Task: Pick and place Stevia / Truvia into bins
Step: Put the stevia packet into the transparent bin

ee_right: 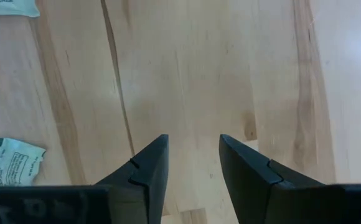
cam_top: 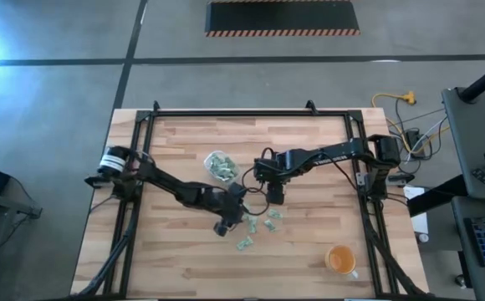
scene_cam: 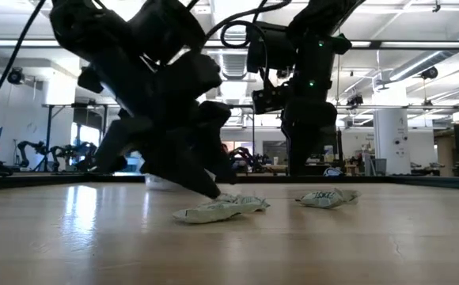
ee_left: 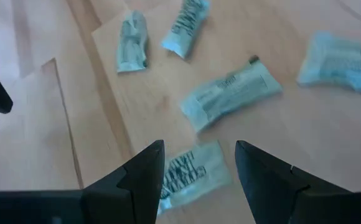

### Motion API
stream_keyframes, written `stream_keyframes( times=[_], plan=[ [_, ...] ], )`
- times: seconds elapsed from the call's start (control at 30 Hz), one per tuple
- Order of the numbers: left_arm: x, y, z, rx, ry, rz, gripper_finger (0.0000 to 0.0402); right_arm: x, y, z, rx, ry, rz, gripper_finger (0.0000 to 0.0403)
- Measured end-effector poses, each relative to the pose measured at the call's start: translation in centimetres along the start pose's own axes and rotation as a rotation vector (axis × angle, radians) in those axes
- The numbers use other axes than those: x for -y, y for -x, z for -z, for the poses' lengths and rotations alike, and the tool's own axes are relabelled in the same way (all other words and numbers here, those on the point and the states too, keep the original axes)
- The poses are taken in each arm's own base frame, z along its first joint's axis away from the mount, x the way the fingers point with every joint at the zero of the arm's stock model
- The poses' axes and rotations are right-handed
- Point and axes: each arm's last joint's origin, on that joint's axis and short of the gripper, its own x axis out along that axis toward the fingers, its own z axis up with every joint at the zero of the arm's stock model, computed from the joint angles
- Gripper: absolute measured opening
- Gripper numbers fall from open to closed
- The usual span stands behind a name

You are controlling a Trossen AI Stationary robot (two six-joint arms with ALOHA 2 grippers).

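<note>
my left gripper is spread over a stevia packet on the table; i should drop straight, pinch its middle. my right gripper hangs spread, empty, near the clear tub.

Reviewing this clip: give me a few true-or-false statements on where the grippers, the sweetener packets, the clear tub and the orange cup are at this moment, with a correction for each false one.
1. The left gripper is open with a packet lying between its fingers. True.
2. The right gripper holds a packet. False: its fingers are apart over bare wood, with nothing between them.
3. The clear tub already has packets in it. True.
4. The orange cup stands right beside the clear tub. False: it stands apart, near the table's front right corner.
5. All loose packets have been binned. False: several lie on the table.
</note>
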Motion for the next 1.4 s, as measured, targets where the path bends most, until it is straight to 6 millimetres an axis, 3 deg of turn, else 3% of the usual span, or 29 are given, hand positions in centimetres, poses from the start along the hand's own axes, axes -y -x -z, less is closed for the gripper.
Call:
stream_keyframes(
  times=[0.37,0.67,1.07,1.4],
  plan=[
    [-2.6,-0.1,1.9,-0.045,0.228,0.026,0.0180,0.0,-0.1,0.1,0.001,0.002,0.000,0.0119],
    [-2.9,-0.1,2.3,-0.046,0.252,0.086,0.0178,0.0,-0.1,0.1,0.002,0.002,-0.002,0.0115],
    [-2.8,0.0,2.4,-0.051,0.251,0.099,0.0101,0.0,-0.1,0.1,0.002,0.002,-0.002,0.0099],
    [-3.0,1.0,1.9,-0.053,0.242,0.093,0.0069,0.0,-0.1,0.1,0.005,0.002,-0.002,0.0085]
  ],
)
